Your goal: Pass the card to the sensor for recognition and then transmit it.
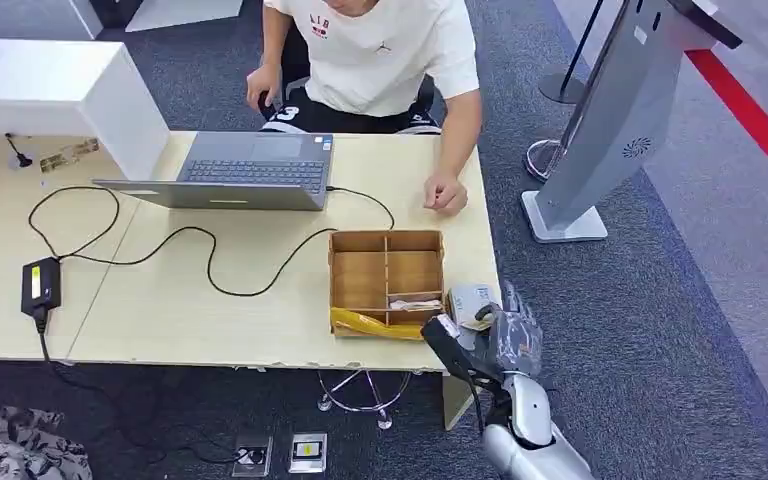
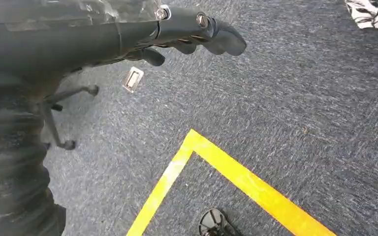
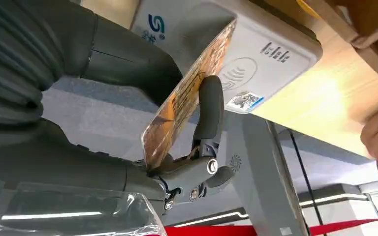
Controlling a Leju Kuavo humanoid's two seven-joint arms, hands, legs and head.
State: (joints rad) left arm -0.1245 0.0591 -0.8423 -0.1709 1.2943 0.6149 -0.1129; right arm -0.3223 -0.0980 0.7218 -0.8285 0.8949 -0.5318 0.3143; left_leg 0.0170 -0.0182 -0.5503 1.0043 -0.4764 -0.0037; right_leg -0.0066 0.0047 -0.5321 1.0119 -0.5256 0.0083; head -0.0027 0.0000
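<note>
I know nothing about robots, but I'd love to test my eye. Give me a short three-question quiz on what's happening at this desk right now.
1. True or false: the right robot hand holds a card close to the white card reader.
2. Multiple choice: where does the wooden divided box sit? A) on the laptop; B) on the desk, beside the card reader at the desk's corner; C) on the floor.
3. Fill in: the left robot hand hangs over grey carpet marked with ______ tape.

Key: 1 true; 2 B; 3 yellow.
</note>
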